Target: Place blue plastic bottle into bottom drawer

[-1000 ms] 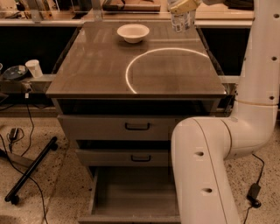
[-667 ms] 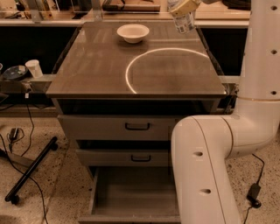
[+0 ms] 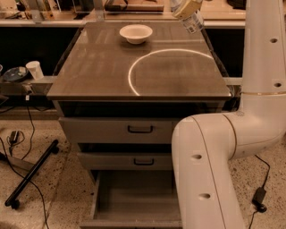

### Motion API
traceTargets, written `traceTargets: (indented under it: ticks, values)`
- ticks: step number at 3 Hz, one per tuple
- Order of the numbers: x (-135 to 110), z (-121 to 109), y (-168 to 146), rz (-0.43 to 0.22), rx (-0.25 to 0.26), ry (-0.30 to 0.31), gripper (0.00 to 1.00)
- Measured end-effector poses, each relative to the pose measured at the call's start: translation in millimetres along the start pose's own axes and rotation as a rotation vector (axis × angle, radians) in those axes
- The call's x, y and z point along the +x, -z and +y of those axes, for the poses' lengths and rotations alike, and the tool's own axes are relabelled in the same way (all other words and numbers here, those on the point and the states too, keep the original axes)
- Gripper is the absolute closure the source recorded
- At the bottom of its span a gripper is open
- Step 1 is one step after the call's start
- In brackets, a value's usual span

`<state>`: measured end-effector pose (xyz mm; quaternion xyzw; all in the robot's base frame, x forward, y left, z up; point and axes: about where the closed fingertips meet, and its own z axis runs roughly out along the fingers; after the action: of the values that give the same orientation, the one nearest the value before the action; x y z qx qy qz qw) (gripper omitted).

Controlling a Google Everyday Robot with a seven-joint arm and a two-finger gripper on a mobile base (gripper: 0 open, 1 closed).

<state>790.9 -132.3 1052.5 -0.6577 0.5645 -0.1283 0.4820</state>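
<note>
At upper right, the pincer [image 3: 186,7] holds the blue plastic bottle [image 3: 194,22] tilted above the tabletop [image 3: 98,67], apparently lifted for carrying. The bottom drawer [image 3: 129,199] stands open at lower centre, ready for it.

My thick white tubular arm [image 3: 210,170] has a smooth shell, small dark round holes and a thin gold ring; my pale yellowish gripper [image 3: 187,8] sits top edge, right of centre.

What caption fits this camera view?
Gripper holds blue plastic bottle over far-right corner of cabinet; bottom drawer open below.
</note>
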Motion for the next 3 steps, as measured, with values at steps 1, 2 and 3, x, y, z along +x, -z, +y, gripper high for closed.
traceTargets:
  ticks: [1, 2, 3]
  values:
    - [0.0, 0.0, 0.0, 0.0, 0.0, 0.0, 1.0]
    - [-0.2, 5.6, -13.4, 0.107, -0.054, 0.116, 1.0]
    - [-0.2, 5.6, -13.4, 0.107, -0.054, 0.116, 1.0]
